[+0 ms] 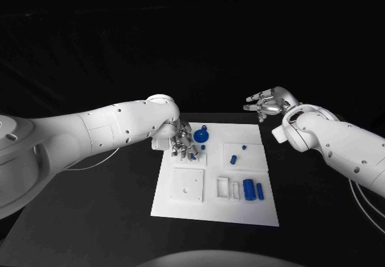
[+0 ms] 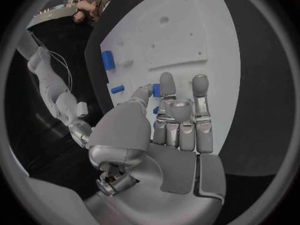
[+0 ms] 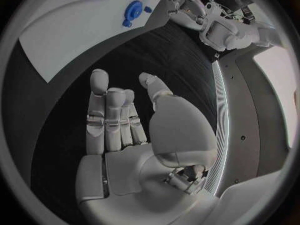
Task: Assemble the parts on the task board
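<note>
A flat white rectangular task board (image 1: 186,207) is seen lying in the middle of the black tabletop (image 1: 96,211), with small blue plastic parts spread over it. A round blue disc-shaped part with a small lug (image 1: 201,134) lies at the board's far end. Two short blue pegs (image 1: 233,159) lie right of centre, and two larger blue cylinders (image 1: 254,189) lie side by side at the near right, beside a narrow white slotted block (image 1: 228,187). A square white raised plate with a small hole (image 1: 187,184) sits at the near left of the board.

The silver left hand (image 1: 179,143) is held low over the far left part of the board, just beside the disc-shaped part. In the left wrist view its fingers (image 2: 167,87) are bent side by side towards a small blue part (image 2: 156,90) that is partly hidden behind them; whether that part is pinched or merely touched cannot be told.

The silver right hand (image 1: 268,105) is raised beyond the board's far right corner, well apart from every part, its fingers loosely spread and nothing held.

The step in hand is judged to be an early pick-up on the far left of the board, with most parts not yet assembled. A firm pinch on the small part is called for next, then a carry to its matching seat.
</note>
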Robot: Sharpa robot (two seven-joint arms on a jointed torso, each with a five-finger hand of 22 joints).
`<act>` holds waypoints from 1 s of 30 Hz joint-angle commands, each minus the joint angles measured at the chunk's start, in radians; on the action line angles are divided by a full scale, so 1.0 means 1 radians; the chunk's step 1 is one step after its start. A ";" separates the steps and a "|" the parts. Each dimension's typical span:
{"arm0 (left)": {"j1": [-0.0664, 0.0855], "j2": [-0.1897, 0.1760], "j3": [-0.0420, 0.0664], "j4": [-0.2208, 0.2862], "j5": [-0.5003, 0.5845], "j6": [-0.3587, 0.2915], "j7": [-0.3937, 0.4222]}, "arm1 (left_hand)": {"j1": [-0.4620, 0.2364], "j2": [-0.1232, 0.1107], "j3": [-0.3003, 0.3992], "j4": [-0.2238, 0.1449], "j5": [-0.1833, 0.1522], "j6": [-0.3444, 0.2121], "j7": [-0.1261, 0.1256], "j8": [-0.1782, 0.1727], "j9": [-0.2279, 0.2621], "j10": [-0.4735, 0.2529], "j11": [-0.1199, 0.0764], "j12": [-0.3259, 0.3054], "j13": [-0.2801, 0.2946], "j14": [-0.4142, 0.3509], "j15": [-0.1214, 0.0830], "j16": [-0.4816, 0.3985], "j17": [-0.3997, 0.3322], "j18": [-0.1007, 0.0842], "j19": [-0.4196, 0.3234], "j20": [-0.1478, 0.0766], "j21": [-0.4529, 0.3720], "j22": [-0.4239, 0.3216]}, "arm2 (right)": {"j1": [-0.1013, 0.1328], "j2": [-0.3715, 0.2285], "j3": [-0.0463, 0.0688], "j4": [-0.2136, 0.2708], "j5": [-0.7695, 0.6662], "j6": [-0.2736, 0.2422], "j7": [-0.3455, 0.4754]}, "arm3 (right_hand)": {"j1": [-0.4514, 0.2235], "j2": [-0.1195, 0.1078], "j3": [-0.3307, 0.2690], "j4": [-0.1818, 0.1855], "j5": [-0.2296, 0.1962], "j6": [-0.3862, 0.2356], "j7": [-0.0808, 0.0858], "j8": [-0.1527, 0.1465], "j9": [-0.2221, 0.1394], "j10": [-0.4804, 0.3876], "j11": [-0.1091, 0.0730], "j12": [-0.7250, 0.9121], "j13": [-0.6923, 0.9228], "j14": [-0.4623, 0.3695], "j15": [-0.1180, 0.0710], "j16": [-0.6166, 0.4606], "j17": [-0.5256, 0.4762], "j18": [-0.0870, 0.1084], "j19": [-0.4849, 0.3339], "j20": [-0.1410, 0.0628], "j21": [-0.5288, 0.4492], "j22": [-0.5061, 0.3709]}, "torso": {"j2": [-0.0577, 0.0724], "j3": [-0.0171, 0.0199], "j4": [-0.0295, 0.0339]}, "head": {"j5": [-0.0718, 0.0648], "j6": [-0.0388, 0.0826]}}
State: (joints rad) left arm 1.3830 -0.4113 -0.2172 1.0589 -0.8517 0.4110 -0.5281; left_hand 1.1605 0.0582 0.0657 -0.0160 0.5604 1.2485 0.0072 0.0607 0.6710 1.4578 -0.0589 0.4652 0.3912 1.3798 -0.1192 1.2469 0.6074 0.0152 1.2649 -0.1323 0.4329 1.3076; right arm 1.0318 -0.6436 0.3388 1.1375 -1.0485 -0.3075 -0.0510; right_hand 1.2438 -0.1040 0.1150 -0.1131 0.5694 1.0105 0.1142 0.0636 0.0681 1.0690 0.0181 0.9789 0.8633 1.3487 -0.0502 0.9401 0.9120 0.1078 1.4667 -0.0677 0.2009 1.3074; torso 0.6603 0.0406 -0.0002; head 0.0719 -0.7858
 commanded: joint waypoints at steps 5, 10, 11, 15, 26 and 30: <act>-0.003 0.004 0.000 -0.007 -0.066 0.040 0.041 | 0.008 0.001 0.218 -0.226 0.003 -0.002 0.002 0.006 -0.001 0.054 -0.004 -0.004 0.002 -0.008 0.002 0.007 -0.002 0.020 -0.009 0.000 0.006 0.020 | 0.000 0.002 0.000 0.001 -0.003 0.009 0.008 | -0.008 0.002 -0.007 0.005 0.008 -0.003 0.003 -0.001 -0.001 0.000 -0.007 0.002 -0.001 0.003 -0.006 -0.001 0.001 0.018 0.027 -0.007 -0.004 0.013 | 0.000 -0.0002 0.0007 | 0.005 -0.002; -0.003 0.005 0.000 -0.011 -0.066 0.048 0.041 | 0.008 0.001 0.218 -0.226 0.003 -0.002 0.002 0.006 -0.002 0.054 -0.004 -0.004 0.003 -0.008 0.001 0.007 -0.002 0.021 -0.009 0.001 0.007 0.019 | 0.000 0.003 0.000 0.001 -0.003 0.009 0.008 | -0.008 0.002 -0.007 0.005 0.008 -0.003 0.003 -0.001 -0.001 0.000 -0.007 0.002 -0.001 0.003 -0.006 -0.001 0.001 0.018 0.027 -0.007 -0.004 0.013 | 0.000 -0.0005 0.0012 | 0.001 -0.007; -0.003 0.005 0.000 -0.012 -0.064 0.050 0.040 | 0.009 0.001 0.218 -0.226 0.005 -0.002 0.002 0.006 -0.001 0.054 -0.005 -0.003 0.004 -0.008 0.001 0.008 -0.001 0.021 -0.009 0.001 0.008 0.019 | 0.000 0.003 0.000 0.001 -0.003 0.009 0.008 | -0.008 0.002 -0.007 0.005 0.008 -0.003 0.003 -0.001 -0.001 0.000 -0.007 0.002 -0.001 0.003 -0.006 -0.001 0.001 0.018 0.027 -0.007 -0.004 0.013 | -0.001 -0.0003 0.0009 | 0.002 -0.007; -0.003 0.004 0.000 -0.016 -0.058 0.057 0.037 | 0.008 -0.001 0.220 -0.228 0.015 0.000 0.001 0.006 -0.001 0.054 -0.005 -0.004 0.005 -0.008 0.001 0.009 -0.002 0.022 -0.010 0.001 0.009 0.019 | 0.000 0.003 0.000 0.000 -0.003 0.009 0.008 | -0.008 0.002 -0.007 0.005 0.008 -0.003 0.003 -0.001 -0.001 0.000 -0.007 0.002 -0.001 0.003 -0.006 -0.001 0.001 0.018 0.027 -0.007 -0.004 0.013 | -0.001 -0.0004 0.0014 | 0.002 -0.007; -0.005 0.007 -0.001 -0.025 -0.048 0.066 0.033 | 0.006 -0.004 0.221 -0.230 0.026 0.002 0.001 0.007 0.001 0.054 -0.005 -0.005 0.006 -0.009 0.001 0.010 -0.001 0.022 -0.011 0.001 0.011 0.020 | 0.000 0.005 0.000 0.000 -0.003 0.009 0.008 | -0.008 0.002 -0.006 0.004 0.009 -0.003 0.003 -0.001 -0.001 0.000 -0.008 0.002 -0.001 0.003 -0.006 -0.001 0.002 0.018 0.027 -0.007 -0.004 0.013 | -0.001 0.0006 0.0008 | 0.002 -0.007; -0.008 0.010 -0.001 -0.030 -0.042 0.067 0.032 | 0.006 -0.004 0.221 -0.230 0.026 0.002 0.001 0.007 0.001 0.054 -0.005 -0.005 0.006 -0.009 0.001 0.010 -0.001 0.022 -0.011 0.001 0.011 0.020 | 0.000 0.005 0.000 0.000 -0.003 0.009 0.008 | -0.008 0.002 -0.006 0.004 0.009 -0.003 0.003 -0.001 -0.001 0.000 -0.008 0.002 -0.001 0.003 -0.006 -0.001 0.002 0.018 0.027 -0.007 -0.004 0.013 | -0.001 0.0010 0.0003 | 0.003 -0.007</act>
State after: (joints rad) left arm 1.3766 -0.4051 -0.2185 1.0299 -0.9029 0.4586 -0.5031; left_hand 1.1604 0.0581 0.0630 -0.0187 0.5816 1.2466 0.0091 0.0629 0.6713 1.4577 -0.0588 0.4653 0.3959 1.3769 -0.1189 1.2508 0.6061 0.0305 1.2578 -0.1324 0.4372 1.3073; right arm 1.0318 -0.6397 0.3389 1.1371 -1.0485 -0.3077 -0.0503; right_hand 1.2438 -0.1040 0.1108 -0.1089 0.5743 1.0105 0.1143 0.0636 0.0680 1.0691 0.0182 0.9789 0.8633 1.3488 -0.0502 0.9401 0.9120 0.1077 1.4667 -0.0677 0.2009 1.3074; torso 0.6593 0.0411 0.0009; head 0.0744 -0.7934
